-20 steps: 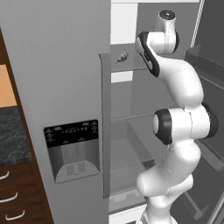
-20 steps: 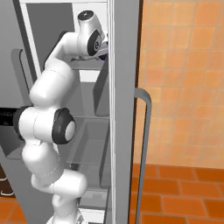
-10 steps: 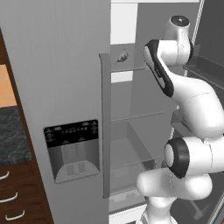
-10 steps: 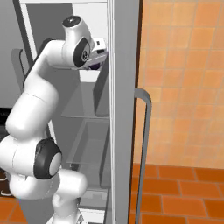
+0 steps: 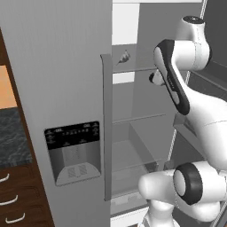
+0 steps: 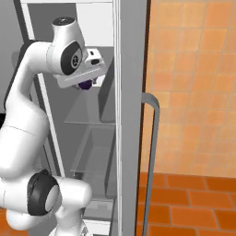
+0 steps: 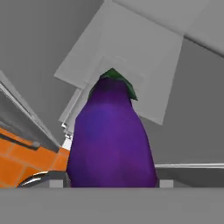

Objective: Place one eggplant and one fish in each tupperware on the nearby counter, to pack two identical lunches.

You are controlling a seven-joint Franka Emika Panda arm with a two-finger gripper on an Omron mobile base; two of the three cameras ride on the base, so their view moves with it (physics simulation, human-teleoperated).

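Observation:
My gripper (image 6: pixel 86 84) is shut on a glossy purple eggplant (image 6: pixel 85 85), holding it inside the open fridge just in front of the upper shelf. In the hand view the eggplant (image 7: pixel 111 140) stands large between the fingers of the gripper (image 7: pixel 109 183), green cap pointing away. A small silvery fish (image 5: pixel 124 56) lies on the upper glass shelf, left of my hand. A strip of dark marbled counter (image 5: pixel 11 137) shows at the far left. The tupperware is out of view.
The closed fridge door with its dispenser panel (image 5: pixel 73 150) and long handle (image 5: pixel 106 133) stands to the left. The open door's handle (image 6: pixel 152 152) is on the right. Glass shelves and a clear drawer (image 5: pixel 133 150) lie below my hand. Brown drawers (image 5: pixel 9 199) sit under the counter.
My arm has folded back and swung, and the hand has come down and away from the upper shelf with the eggplant in it. The fish has stayed put.

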